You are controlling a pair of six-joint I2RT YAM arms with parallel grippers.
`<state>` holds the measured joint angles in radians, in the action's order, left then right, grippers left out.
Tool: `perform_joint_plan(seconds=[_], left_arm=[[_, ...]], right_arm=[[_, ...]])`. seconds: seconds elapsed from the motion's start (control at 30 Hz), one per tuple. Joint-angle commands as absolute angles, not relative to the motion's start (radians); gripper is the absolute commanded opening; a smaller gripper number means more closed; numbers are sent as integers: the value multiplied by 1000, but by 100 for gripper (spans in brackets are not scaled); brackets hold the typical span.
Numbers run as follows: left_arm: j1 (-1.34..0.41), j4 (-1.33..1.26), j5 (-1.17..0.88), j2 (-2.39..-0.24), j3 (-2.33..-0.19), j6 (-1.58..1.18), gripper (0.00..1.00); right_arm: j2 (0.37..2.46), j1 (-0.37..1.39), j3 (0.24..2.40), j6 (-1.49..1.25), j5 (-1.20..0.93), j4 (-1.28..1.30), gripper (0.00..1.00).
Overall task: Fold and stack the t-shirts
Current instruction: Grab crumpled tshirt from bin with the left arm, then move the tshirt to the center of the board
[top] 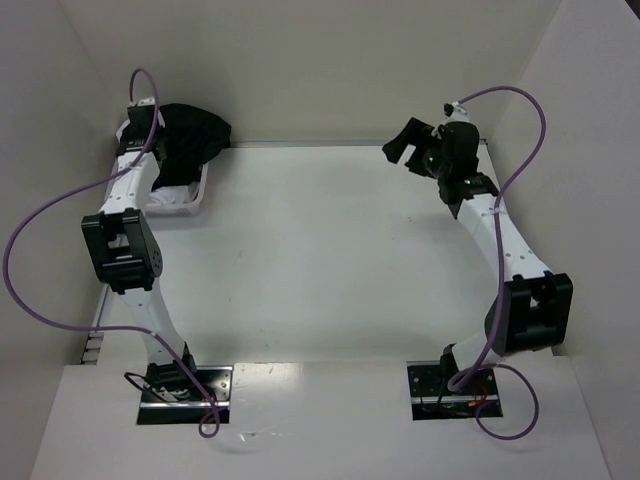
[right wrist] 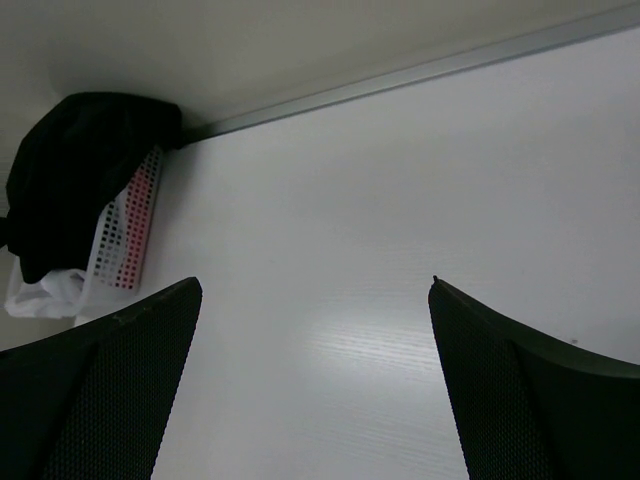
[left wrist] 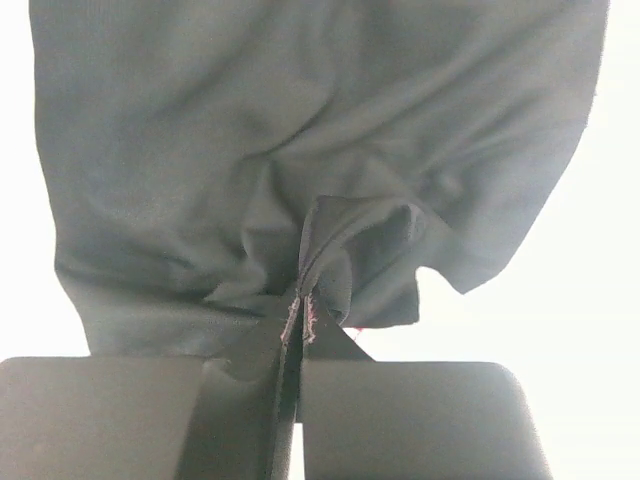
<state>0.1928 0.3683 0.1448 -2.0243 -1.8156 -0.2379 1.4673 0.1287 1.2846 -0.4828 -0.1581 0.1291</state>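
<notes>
The black t-shirt (top: 190, 135) hangs bunched over the white basket (top: 185, 200) at the back left corner. My left gripper (top: 145, 125) is shut on a fold of it; in the left wrist view the dark cloth (left wrist: 300, 170) fills the frame and is pinched between the closed fingers at my left gripper (left wrist: 300, 310). My right gripper (top: 400, 145) is open and empty, held above the table at the back right. In the right wrist view my right gripper (right wrist: 315, 290) faces the black shirt (right wrist: 85, 160) and a bit of white cloth (right wrist: 40, 295) in the basket (right wrist: 125, 240).
White walls close in the table on the left, back and right. A metal strip (right wrist: 420, 70) runs along the back edge. The two arm bases sit at the near edge (top: 185, 385).
</notes>
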Motion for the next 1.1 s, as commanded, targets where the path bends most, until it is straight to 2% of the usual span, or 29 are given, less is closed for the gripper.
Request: perform_joint_plan(seconds=[0.0, 0.17, 0.33, 0.4, 0.53, 0.77, 1.07], left_arm=[[124, 411, 137, -1887, -1933, -175, 0], [-55, 566, 120, -1813, -2143, -120, 0], [-328, 702, 285, -1789, -2359, -52, 0], [-453, 738, 328, -1789, -2492, -52, 0], [-593, 814, 299, -1822, -2722, -109, 0], [-669, 828, 149, -1841, -2816, -130, 0], [-669, 893, 162, -1884, -2758, -141, 0]], right_arm=[[1508, 138, 1414, -489, -225, 45, 100], [1542, 172, 1509, -489, -264, 35, 100], [1532, 233, 1548, -521, -307, 25, 100], [1502, 251, 1539, -522, -321, 25, 100], [1396, 270, 1467, -522, -258, 25, 100], [1115, 270, 1319, -474, -83, 101, 100], [1026, 270, 1262, -474, -26, 152, 100]])
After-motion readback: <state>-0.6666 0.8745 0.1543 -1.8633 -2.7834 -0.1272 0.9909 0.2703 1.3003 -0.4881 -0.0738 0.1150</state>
